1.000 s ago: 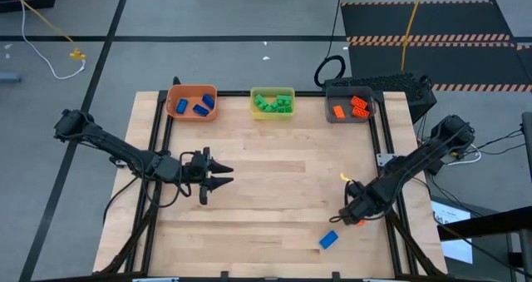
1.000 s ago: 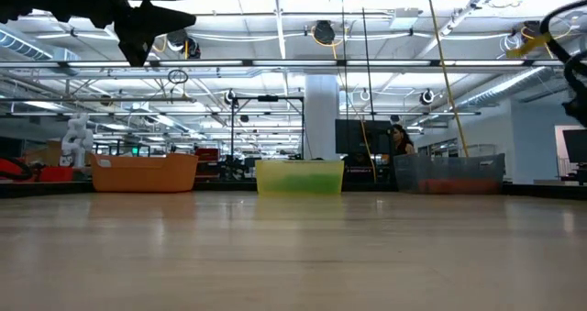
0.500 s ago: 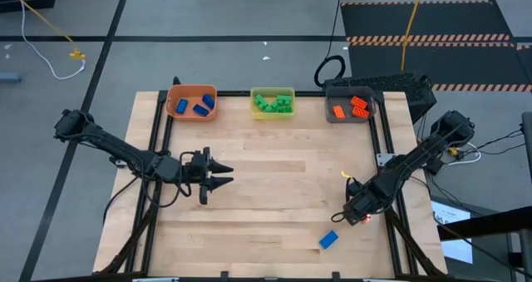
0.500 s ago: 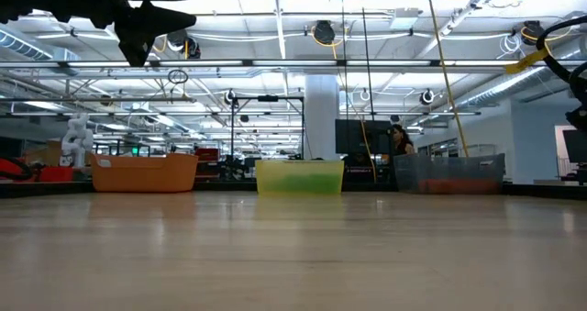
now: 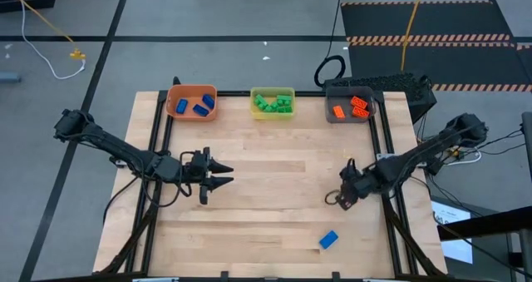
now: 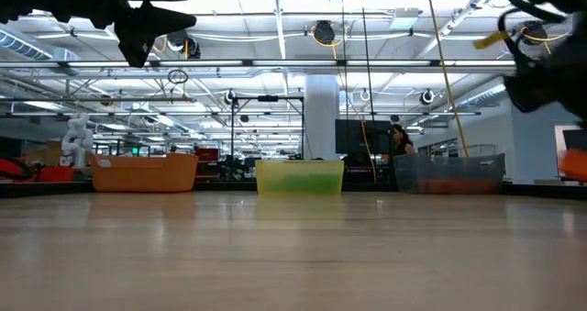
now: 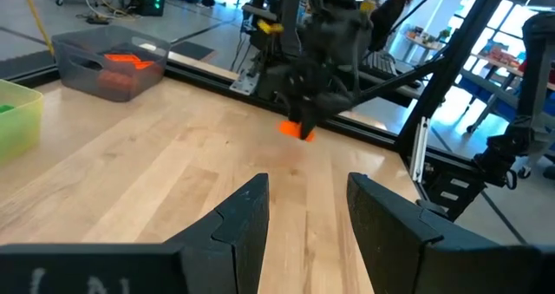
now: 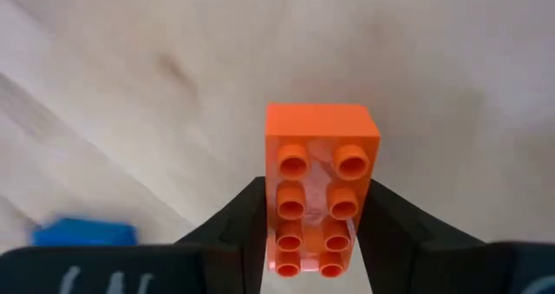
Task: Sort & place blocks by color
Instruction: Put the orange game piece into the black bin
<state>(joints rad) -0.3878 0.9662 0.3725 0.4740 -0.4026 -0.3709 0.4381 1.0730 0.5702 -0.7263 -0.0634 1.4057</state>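
where pale wood table meets bright ceiling-lit hall beyond

An orange bin, a yellow bin and a grey bin line the wooden counter's far edge.

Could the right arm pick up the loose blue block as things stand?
Probably not yet. The right gripper is shut on an orange block, so its fingers are occupied. The blue block lies nearby on bare table with nothing around it; after dropping off the orange one, reach looks likely.
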